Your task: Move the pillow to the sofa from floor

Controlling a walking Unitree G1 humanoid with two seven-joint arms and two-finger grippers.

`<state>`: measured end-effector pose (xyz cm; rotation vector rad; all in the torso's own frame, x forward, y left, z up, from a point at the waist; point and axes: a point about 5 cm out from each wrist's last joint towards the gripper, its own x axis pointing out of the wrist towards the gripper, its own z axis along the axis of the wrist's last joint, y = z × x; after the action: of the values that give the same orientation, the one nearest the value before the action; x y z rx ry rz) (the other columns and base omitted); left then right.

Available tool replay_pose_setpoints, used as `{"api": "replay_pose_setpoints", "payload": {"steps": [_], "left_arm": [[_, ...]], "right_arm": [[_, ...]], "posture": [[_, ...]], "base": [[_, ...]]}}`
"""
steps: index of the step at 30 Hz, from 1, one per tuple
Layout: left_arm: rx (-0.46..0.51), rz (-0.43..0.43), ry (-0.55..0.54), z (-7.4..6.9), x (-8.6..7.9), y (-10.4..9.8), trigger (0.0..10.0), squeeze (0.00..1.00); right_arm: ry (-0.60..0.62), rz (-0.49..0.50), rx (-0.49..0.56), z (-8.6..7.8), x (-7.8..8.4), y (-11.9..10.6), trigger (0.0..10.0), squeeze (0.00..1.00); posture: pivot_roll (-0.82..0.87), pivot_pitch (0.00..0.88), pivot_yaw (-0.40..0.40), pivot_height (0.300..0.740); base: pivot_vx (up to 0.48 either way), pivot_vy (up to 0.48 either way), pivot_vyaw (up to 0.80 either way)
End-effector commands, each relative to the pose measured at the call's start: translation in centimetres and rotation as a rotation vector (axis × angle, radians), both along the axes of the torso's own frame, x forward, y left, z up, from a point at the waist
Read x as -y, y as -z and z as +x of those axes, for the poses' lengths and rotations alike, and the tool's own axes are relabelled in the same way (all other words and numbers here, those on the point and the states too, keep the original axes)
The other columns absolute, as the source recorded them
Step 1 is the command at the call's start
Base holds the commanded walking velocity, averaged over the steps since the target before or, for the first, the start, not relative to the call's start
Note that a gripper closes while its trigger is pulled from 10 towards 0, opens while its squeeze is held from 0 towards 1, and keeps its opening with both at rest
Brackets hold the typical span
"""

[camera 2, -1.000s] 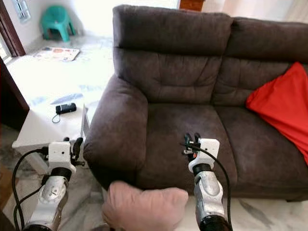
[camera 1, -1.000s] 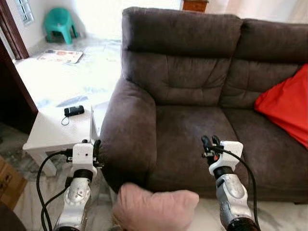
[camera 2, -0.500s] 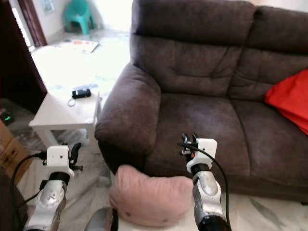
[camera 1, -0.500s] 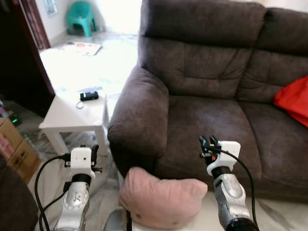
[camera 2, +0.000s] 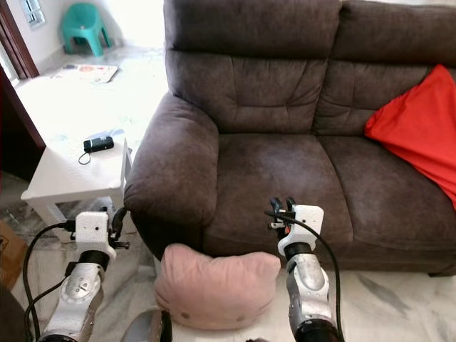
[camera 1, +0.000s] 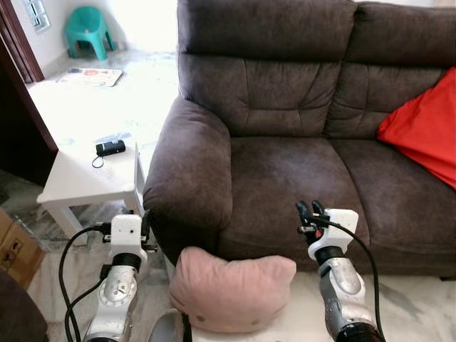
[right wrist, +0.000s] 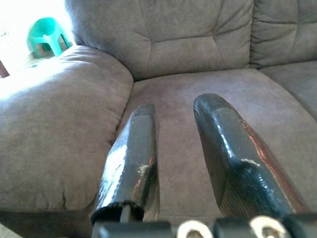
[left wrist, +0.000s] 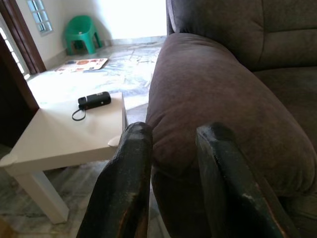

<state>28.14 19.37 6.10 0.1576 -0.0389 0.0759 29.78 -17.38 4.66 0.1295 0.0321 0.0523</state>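
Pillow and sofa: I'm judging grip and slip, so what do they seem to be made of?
The pink pillow looks like soft matte fabric over loose filling, since it sags and dimples. The sofa looks like brown suede-like microfibre, with a mottled brushed nap; possibly velour.

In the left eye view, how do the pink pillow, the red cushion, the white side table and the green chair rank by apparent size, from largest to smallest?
1. Pink pillow, though it lies nearest the camera.
2. White side table and red cushion: they look alike, and the cushion is cut by the picture's edge, so no ranking.
3. Green chair, farthest away.
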Motion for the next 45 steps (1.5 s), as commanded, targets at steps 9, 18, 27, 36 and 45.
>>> {"api": "replay_pose_setpoints", "payload": {"steps": [9,18,27,36,45], "left_arm": [[-0.009,-0.010,0.004,0.05,0.12,0.03,10.0,0.00],[-0.012,-0.012,0.001,-0.02,0.11,0.13,10.0,0.00],[-0.014,-0.013,0.000,-0.06,0.07,0.18,10.0,0.00],[-0.015,-0.012,0.000,-0.03,0.07,0.17,10.0,0.00],[-0.022,-0.023,0.001,0.00,0.07,0.24,10.0,0.00]], "right_arm": [[-0.015,0.002,0.012,0.28,-0.15,-0.45,10.0,0.00],[-0.023,0.000,0.004,0.21,-0.26,-0.32,10.0,0.00],[-0.029,0.003,0.004,0.19,-0.36,-0.30,10.0,0.00],[-0.035,0.001,0.010,0.17,-0.44,-0.34,10.0,0.00],[-0.036,0.009,0.017,0.12,-0.40,-0.38,10.0,0.00]], "posture": [[0.09,0.000,-0.079,0.650],[0.09,0.000,-0.081,0.650],[0.09,0.000,-0.081,0.595],[0.09,0.000,-0.080,0.550],[0.09,0.000,-0.080,0.550]], "base": [[0.000,0.000,0.00],[0.000,0.000,0.00],[0.000,0.000,0.00],[0.000,0.000,0.00],[0.000,0.000,0.00]]}}
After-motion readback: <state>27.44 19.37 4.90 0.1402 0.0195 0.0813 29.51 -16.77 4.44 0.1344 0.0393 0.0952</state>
